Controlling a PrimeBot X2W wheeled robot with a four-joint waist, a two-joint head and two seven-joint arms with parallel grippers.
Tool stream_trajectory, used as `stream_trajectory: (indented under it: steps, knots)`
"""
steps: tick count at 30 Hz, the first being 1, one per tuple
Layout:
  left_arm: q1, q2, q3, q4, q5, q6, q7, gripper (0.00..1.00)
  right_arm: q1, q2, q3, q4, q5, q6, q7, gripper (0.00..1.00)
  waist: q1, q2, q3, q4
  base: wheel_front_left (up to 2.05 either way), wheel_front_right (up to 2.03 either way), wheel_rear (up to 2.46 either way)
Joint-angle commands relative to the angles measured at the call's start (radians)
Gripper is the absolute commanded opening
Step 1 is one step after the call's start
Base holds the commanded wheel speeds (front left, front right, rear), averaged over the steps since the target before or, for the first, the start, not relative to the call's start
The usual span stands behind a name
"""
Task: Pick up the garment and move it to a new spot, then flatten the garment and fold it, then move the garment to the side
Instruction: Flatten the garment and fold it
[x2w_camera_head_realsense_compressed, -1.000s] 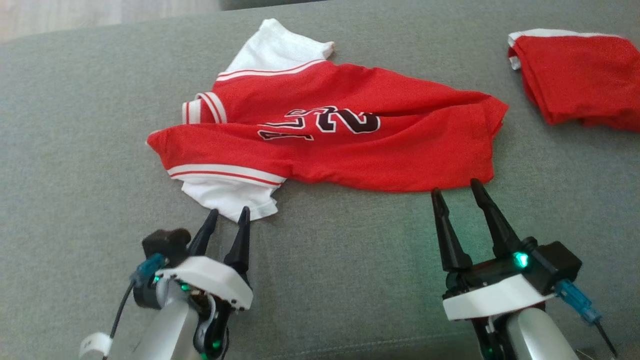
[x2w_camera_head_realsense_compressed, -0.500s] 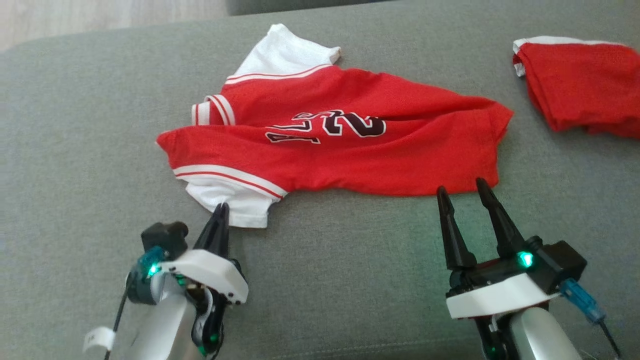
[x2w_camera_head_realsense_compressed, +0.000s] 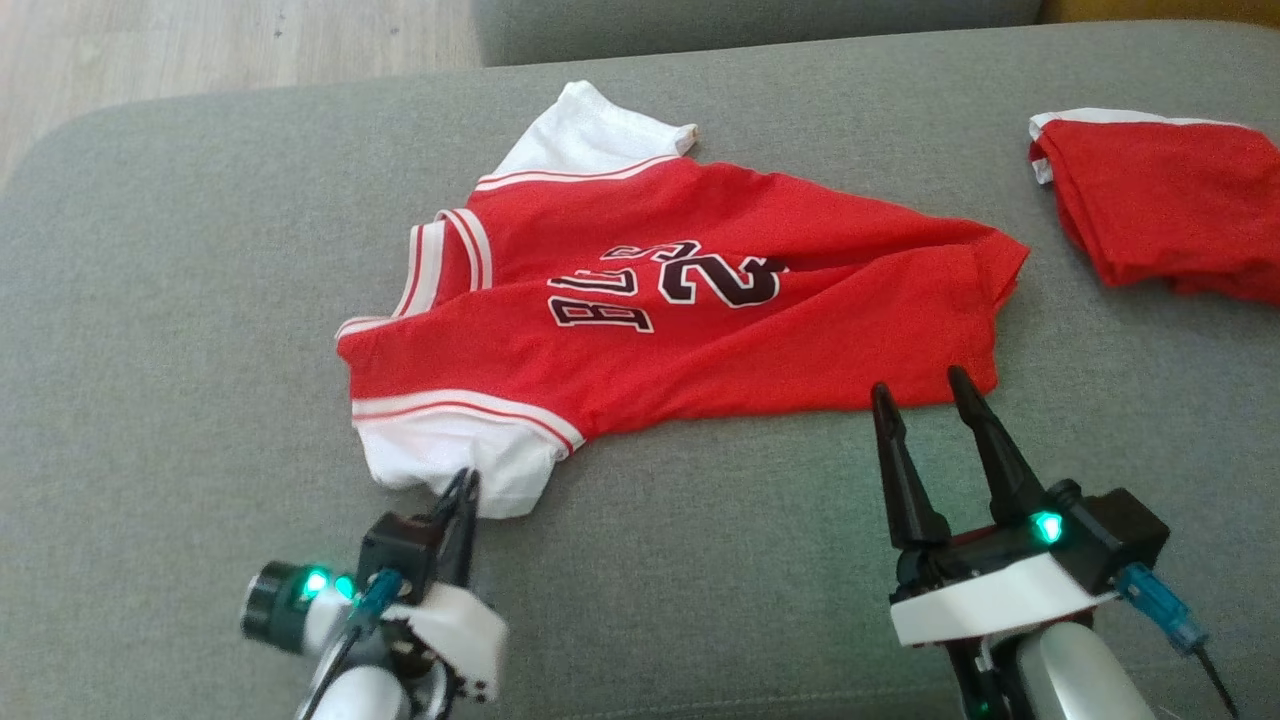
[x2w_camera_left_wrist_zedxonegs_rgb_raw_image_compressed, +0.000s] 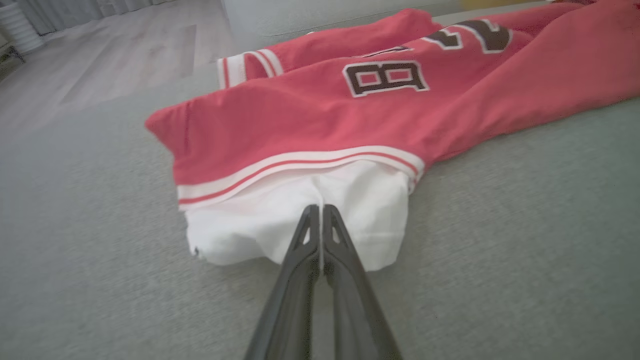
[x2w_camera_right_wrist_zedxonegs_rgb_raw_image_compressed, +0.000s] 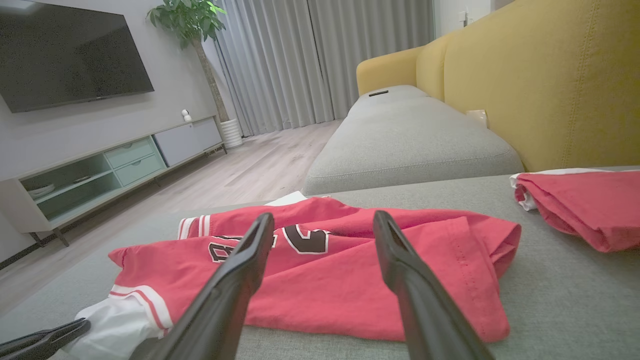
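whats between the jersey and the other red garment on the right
Only bare grey sofa cushion; the head view shows that strip between the jersey and the other red garment.

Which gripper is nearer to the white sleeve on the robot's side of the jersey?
Left. The left gripper is shut on the front edge of the white sleeve; the right gripper stands open at the red hem of the jersey, well aside.

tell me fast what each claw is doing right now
Left claw: closed, pinching the white fabric sleeve of the red basketball jersey.
Right claw: open, holding nothing, tips by the jersey's hem.
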Motion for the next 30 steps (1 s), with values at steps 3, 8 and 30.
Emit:
stream_trajectory:
  steps: [3,8,30]
  knots:
    - [-0.065,-0.021,0.027,-0.025,-0.025,-0.006,-0.014,1.0,-0.008,-0.003,0.031,-0.027,0.005,0.003,-0.006,1.0,0.0001,0.0,-0.001,-0.004,0.0,0.0,0.0]
    - [-0.065,-0.026,0.042,-0.104,-0.002,0.046,-0.09,1.0,0.002,-0.003,0.007,-0.032,-0.007,0.003,-0.006,1.0,0.0001,0.0,-0.001,0.004,0.0,0.0,0.0]
    - [0.003,-0.071,0.136,0.08,-0.246,-0.103,-0.099,1.0,-0.012,-0.003,0.02,-0.028,-0.03,0.003,-0.006,1.0,0.0001,0.0,0.034,0.027,0.0,0.0,0.0]
